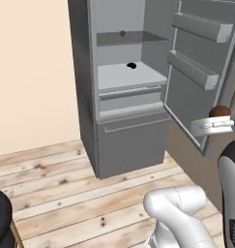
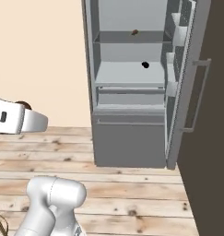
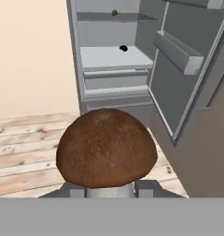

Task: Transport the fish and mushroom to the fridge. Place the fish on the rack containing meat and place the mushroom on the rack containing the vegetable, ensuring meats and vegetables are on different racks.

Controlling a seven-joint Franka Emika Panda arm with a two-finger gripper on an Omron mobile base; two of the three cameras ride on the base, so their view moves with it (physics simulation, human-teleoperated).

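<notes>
My gripper (image 3: 109,191) is clamped on the mushroom (image 3: 106,147), and the white rack (image 3: 114,57) holding the eggplant (image 3: 123,48) lies straight ahead, slightly above, inside the open fridge (image 3: 76,64).

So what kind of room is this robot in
Most likely a kitchen: an open fridge with food on its shelves, a wood plank floor, and the mushroom being carried toward it.

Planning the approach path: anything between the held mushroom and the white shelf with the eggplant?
Nothing. In the hand view, bare wooden floor separates the mushroom from the open fridge; the white shelf holds just the eggplant.
</notes>
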